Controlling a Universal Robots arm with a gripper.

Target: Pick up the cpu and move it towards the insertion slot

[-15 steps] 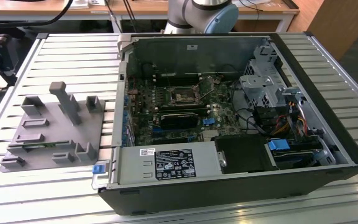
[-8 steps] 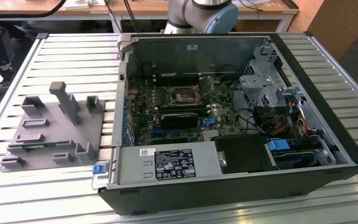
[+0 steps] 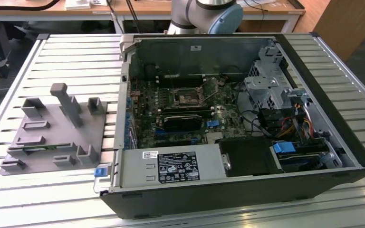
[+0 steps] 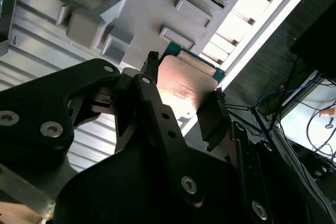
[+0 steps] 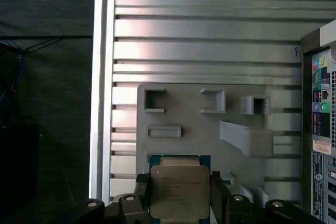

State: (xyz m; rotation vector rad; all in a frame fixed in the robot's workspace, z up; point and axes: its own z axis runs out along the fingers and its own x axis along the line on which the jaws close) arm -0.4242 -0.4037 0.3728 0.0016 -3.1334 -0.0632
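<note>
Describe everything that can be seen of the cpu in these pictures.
The cpu is a flat square chip with a silvery metal lid that catches the light, set on a green board rim. It lies level between the two fingers of the pincer, which grip opposite edges, above the grey fixture plate.

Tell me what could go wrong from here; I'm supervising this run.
1. The end effector pinches the cpu only by two opposite edges, so it could slip or tilt.
2. The insertion slot sits deep inside the computer case, near cables, which the end effector might snag.
</note>
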